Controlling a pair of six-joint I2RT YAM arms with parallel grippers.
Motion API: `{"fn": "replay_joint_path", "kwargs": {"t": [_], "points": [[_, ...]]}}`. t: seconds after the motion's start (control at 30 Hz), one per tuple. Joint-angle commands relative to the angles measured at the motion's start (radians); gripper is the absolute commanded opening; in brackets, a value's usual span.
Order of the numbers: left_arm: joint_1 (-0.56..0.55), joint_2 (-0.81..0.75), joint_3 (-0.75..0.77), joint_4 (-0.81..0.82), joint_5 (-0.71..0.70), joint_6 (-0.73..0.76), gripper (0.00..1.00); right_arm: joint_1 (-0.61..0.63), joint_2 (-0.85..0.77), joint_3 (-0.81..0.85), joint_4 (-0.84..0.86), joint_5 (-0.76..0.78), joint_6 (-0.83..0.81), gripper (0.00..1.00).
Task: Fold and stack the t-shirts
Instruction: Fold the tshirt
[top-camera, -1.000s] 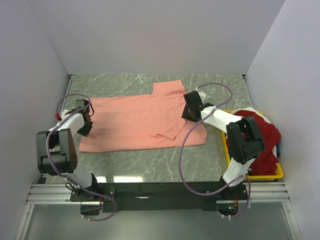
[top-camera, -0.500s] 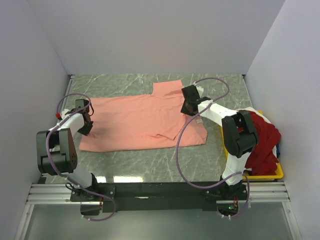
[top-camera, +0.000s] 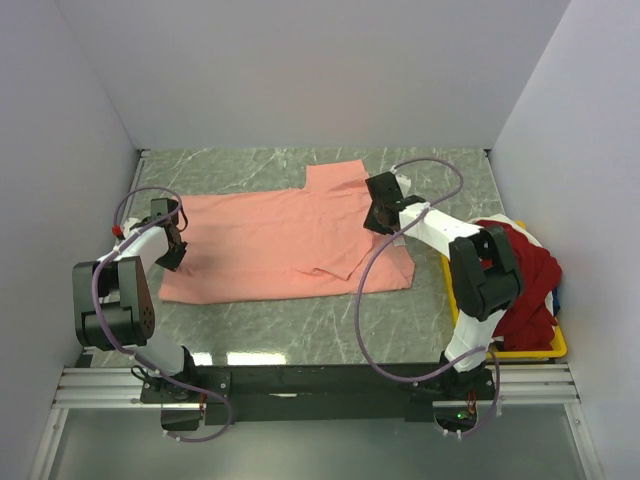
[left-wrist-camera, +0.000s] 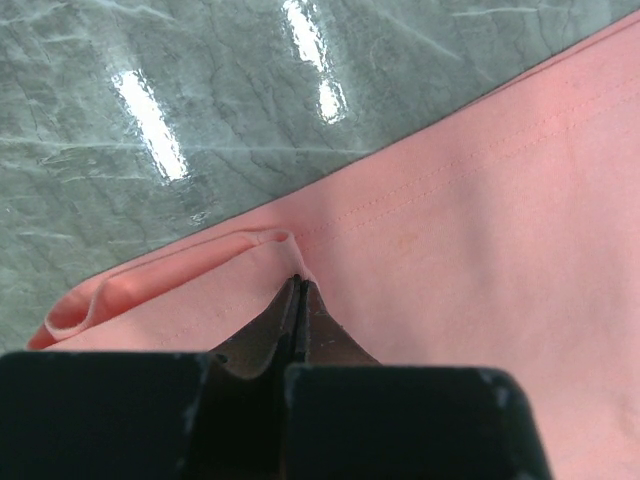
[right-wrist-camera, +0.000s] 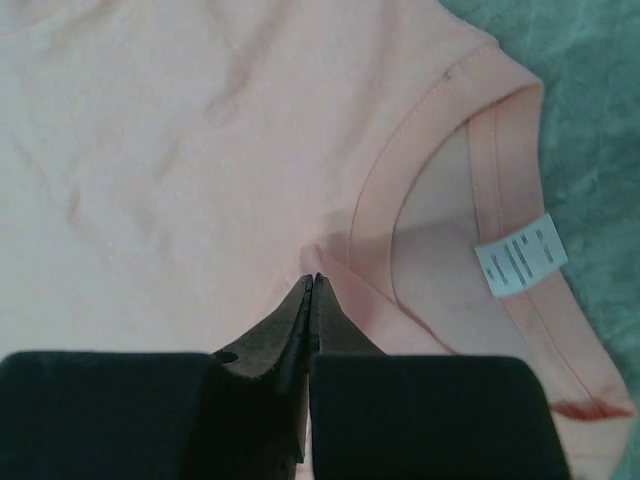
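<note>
A salmon-pink t-shirt (top-camera: 270, 240) lies spread flat on the marble table, with its collar toward the right. My left gripper (top-camera: 172, 256) is at the shirt's left hem; in the left wrist view it (left-wrist-camera: 296, 283) is shut, pinching a raised fold of the hem (left-wrist-camera: 180, 275). My right gripper (top-camera: 379, 221) is at the collar; in the right wrist view it (right-wrist-camera: 313, 278) is shut on the collar's edge (right-wrist-camera: 400, 170), beside the white label (right-wrist-camera: 520, 255). A deep red t-shirt (top-camera: 530, 270) lies bunched in the bin at the right.
The yellow plastic bin (top-camera: 553, 347) stands at the table's right edge beside the right arm, with bits of white cloth (top-camera: 516, 224) and dark blue cloth (top-camera: 556, 298) under the red shirt. White walls enclose the left, back and right sides. Purple cables loop over both arms.
My right gripper has shifted a little toward the back left along the collar, then slightly back. The left arm and the shirt's outline look the same.
</note>
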Motion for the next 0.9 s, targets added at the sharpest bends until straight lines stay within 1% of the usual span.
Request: {"fn": "replay_joint_path", "kwargs": {"t": [0.0,0.13,0.23,0.6,0.87], "points": [[0.005,-0.008,0.009,0.009,0.003,0.009,0.01,-0.006,-0.147,-0.012,-0.029,0.036,0.038,0.00],[0.004,-0.018,0.028,0.000,0.000,0.014,0.01,-0.006,-0.221,-0.033,-0.047,0.052,0.058,0.00],[0.005,-0.018,0.038,-0.009,0.000,0.015,0.01,-0.012,-0.240,-0.044,-0.046,0.046,0.077,0.00],[0.004,-0.018,0.081,-0.035,-0.003,0.021,0.01,-0.075,-0.221,-0.007,-0.081,0.052,0.098,0.00],[0.007,-0.016,0.097,-0.043,-0.003,0.027,0.01,-0.123,-0.217,-0.018,-0.076,0.036,0.097,0.00]]}}
